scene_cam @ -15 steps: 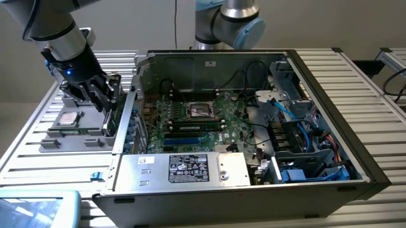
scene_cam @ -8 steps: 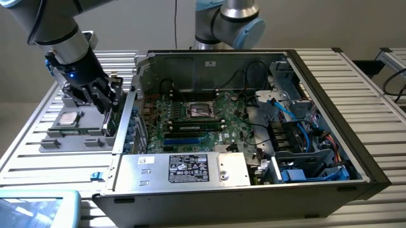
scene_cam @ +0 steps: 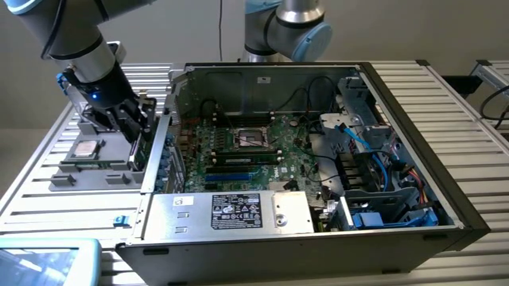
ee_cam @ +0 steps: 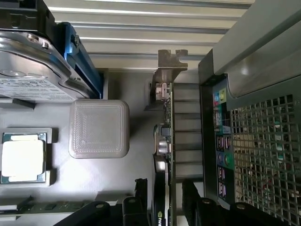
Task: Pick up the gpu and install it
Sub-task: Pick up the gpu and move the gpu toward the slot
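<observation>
green board edge of the gpu [ee_cam: 167,123] stands between the part-open, empty jaws of my gripper [ee_cam: 163,190]; i'd keep centred and square on it before closing.

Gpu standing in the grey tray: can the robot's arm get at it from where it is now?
Probably yes. The jaws stand open, one on each side of the upright gpu, with nothing between them and the card. The computer case wall is close alongside, though.

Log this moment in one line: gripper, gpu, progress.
gripper: open, fingers either side of gpu | gpu: on edge in grey tray, not lifted | install: not done
</observation>
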Robot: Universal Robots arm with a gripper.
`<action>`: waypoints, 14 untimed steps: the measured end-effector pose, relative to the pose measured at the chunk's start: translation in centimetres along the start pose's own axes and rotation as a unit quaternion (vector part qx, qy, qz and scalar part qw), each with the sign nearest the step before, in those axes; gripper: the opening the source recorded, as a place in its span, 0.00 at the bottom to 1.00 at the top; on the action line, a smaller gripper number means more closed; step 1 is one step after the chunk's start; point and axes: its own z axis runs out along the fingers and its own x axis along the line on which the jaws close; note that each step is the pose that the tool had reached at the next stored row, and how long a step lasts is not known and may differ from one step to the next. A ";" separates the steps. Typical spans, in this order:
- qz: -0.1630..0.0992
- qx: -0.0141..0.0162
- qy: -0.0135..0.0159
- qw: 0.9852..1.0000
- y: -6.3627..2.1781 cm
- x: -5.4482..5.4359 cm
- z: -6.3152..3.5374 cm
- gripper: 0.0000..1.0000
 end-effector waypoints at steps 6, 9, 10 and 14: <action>0.000 0.000 0.000 1.000 -0.02 0.0 0.78 0.44; 0.000 0.000 0.000 1.000 0.03 -0.2 1.08 0.44; 0.000 0.000 0.000 1.000 0.03 -0.2 1.14 0.44; 0.000 0.000 0.000 1.000 0.02 -0.3 1.42 0.44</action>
